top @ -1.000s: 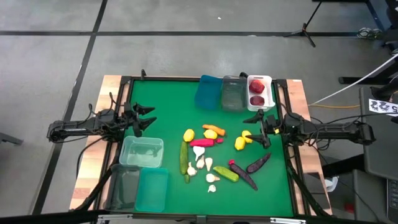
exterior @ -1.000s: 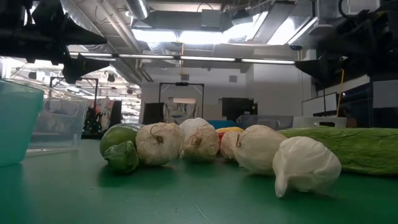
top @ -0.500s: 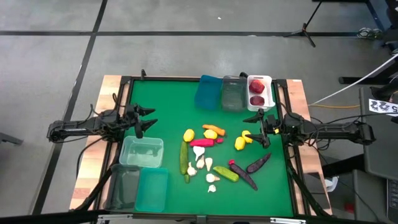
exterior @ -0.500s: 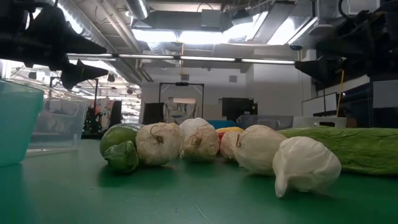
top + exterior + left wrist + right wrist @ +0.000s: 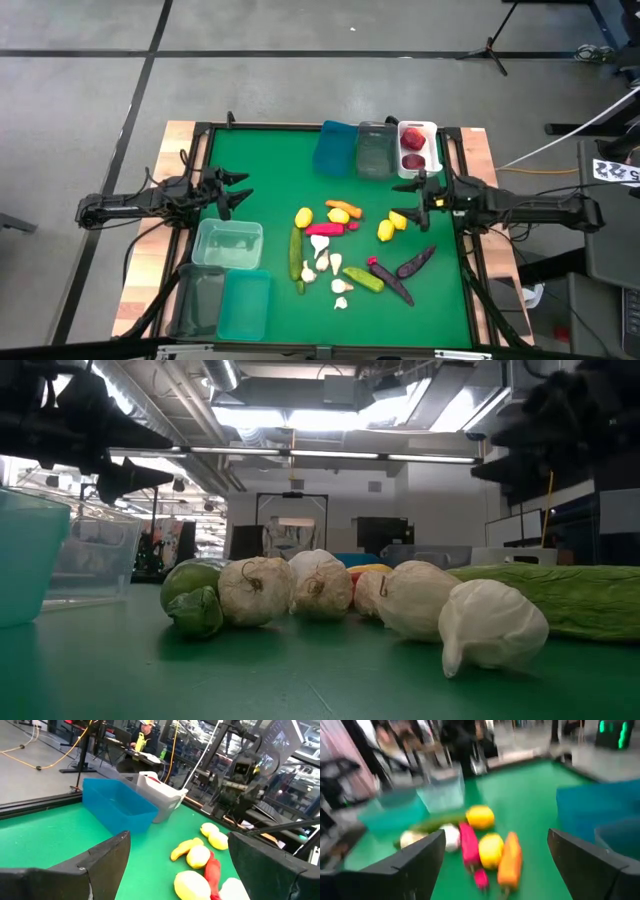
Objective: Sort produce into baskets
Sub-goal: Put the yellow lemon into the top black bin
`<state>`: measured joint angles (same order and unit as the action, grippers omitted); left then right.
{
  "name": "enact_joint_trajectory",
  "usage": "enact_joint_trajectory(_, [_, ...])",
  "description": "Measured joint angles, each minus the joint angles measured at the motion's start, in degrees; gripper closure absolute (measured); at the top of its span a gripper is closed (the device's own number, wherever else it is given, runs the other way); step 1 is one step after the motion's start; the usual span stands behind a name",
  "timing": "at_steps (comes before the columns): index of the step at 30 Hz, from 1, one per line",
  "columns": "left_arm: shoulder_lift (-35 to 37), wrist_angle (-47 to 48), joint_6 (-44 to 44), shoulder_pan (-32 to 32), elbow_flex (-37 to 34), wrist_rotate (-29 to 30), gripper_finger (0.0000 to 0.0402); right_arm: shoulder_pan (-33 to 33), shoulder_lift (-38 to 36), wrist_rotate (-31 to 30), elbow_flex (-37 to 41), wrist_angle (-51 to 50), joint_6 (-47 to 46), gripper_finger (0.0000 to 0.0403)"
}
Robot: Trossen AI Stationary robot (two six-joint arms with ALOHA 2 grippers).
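Since the earlier frames, the right gripper [image 5: 421, 197] is sitting farther from the near edge of the table, now level with the gap between the white basket [image 5: 418, 150] and the yellow lemons [image 5: 391, 225], while the left gripper [image 5: 228, 192] is holding the same station over the left side of the green mat [image 5: 270, 165]. Both grippers are standing with fingers apart and are carrying nothing. The right gripper is hovering just beside the white basket, which is holding two red apples [image 5: 411, 147] and is touching the grey-clear basket [image 5: 375, 149]; the blue basket [image 5: 336, 148] is lying next in that row along the far edge. The left gripper is hanging just beyond the pale clear basket [image 5: 228, 244], with the dark clear basket [image 5: 200, 299] and the teal basket [image 5: 246, 304] sitting at the near left corner. Between the arms, the loose produce is clustering at mid-table: four yellow lemons [image 5: 304, 216], orange carrot [image 5: 343, 208], pink pepper [image 5: 331, 228], long green cucumber [image 5: 296, 255], white garlic [image 5: 321, 262] and two dark purple eggplants [image 5: 405, 275]. Open mat is remaining along the far left quarter and beside the right rail. The low view is showing the garlic [image 5: 256, 591] in a row near the front.
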<state>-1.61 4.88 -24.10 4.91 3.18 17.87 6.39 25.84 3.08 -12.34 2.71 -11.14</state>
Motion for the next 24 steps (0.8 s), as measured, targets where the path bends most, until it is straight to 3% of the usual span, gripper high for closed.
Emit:
enact_joint_trajectory(3, [0.0, 0.4, 0.0, 0.0, 0.0, 0.0, 0.0073, 0.0, 2.9, -1.1, -6.0, -11.5, 1.5, 0.0055])
enact_joint_trajectory(11, [0.0, 0.4, 0.1, 0.0, 0.0, 0.0, 0.0073, 0.0, 15.9, -11.7, -13.5, -24.2, -2.7, 0.0055])
enact_joint_trajectory(17, [0.0, 0.4, -0.2, 0.0, 0.0, 0.0, 0.0073, -0.1, 25.8, -9.9, -20.2, -28.7, -12.5, 0.0055])
enact_joint_trajectory(20, [0.0, 0.4, -0.2, 0.0, 0.0, 0.0, 0.0073, -1.3, 29.1, -8.1, -25.3, -36.9, -17.8, 0.0055])
enact_joint_trajectory(24, [0.0, 0.4, -0.2, 0.0, 0.0, 0.0, 0.0073, -5.0, 31.5, -11.3, -29.7, -50.3, -25.3, 0.0055])
